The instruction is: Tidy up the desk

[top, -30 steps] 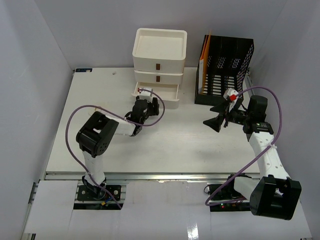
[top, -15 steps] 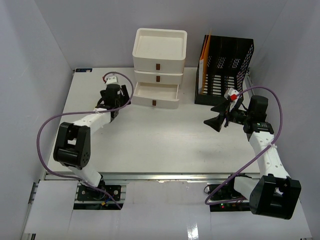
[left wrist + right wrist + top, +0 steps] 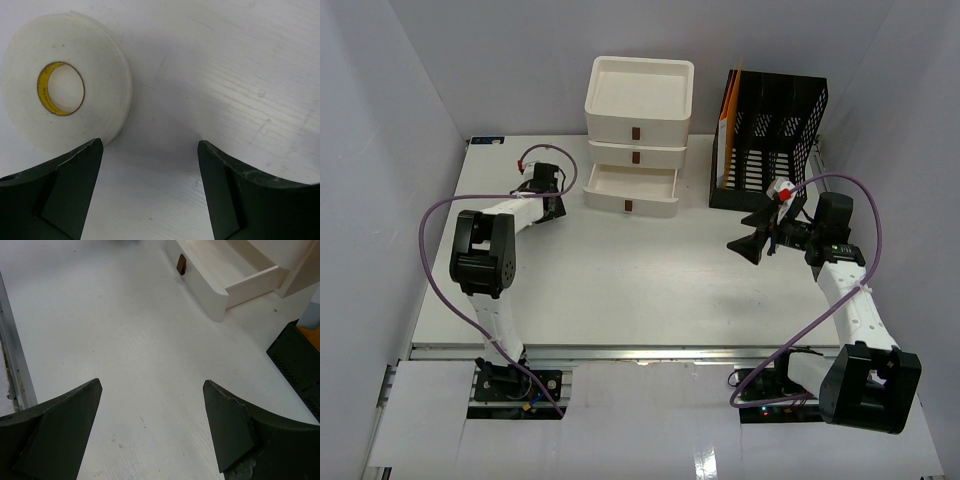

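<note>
So the desk [image 3: 650,285] is the big white top filling the space between the pale grey walls, with a metal rail [image 3: 650,352] along its near edge, just ahead of the arm bases. At the far edge we've got a cream drawer unit [image 3: 638,110] roughly in the middle, its bottom drawer [image 3: 628,188] pulled out. Just to the right of it sits a black mesh file rack [image 3: 775,130] near the far right corner, with an orange folder [image 3: 730,110] standing in its left side.

The left gripper [image 3: 545,180] is out toward the far left corner, just left of the open drawer; on its wrist cam the jaws are spread wide and hold nothing. A white tape roll [image 3: 100,85] with a yellow core lies flat on the desk just past the left finger; we can't tell if it's touching.

The right gripper [image 3: 748,230] hangs above the right half of the desk, in front of the rack; jaws wide apart too, with bare desk between them.
</note>
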Available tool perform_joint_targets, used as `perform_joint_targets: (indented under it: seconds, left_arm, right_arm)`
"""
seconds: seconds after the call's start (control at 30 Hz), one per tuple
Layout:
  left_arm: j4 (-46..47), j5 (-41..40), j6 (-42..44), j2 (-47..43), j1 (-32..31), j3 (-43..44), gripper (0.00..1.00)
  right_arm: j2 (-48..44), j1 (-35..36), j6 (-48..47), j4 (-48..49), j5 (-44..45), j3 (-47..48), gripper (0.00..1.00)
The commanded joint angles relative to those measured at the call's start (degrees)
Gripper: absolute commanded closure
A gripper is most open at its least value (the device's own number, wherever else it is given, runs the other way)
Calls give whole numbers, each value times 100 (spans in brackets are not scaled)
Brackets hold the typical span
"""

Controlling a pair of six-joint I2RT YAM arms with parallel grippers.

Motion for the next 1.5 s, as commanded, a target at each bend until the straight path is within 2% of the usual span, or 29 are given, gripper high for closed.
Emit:
perform_joint_targets:
  seconds: [0.0,0.17,0.3,0.4,0.5,0.53,0.8,1.07,1.2,1.37,1.47]
  left_arm:
    - [-189,-355,207,2,94,188,14]
    - [60,-417,401,-340,94,77,18]
    - [388,-491,799,-556,117,-67,15]
    - [398,73,1034,-568,271,-15,11]
    - [447,1429,1341,-713,398,-116,8]
    - [511,1579,1405,-746,410,-163,8]
    - [427,844,1622,-354,685,148,5]
    - [207,692,2044,125,768,560,6]
    - [76,915,2109,268,796,615,10]
    - [-123,1301,1996,441,814,618,26]
    - [-160,1388,1876,510,822,559,27]
  right_arm:
    - [21,-31,-11,149,-20,-2,12]
    - [31,-31,-20,156,-1,-11,12]
    - [40,-31,-20,162,8,-14,12]
    - [40,-31,-20,161,21,-24,12]
    - [40,-39,-26,162,26,-20,12]
    - [40,-39,-21,156,26,-19,12]
    - [49,-39,-29,165,34,-19,12]
    - [75,-39,-40,156,67,-28,12]
    - [92,-48,-37,164,77,-28,11]
    - [93,-57,-46,151,78,-20,11]
    - [93,-66,-46,148,78,-19,12]
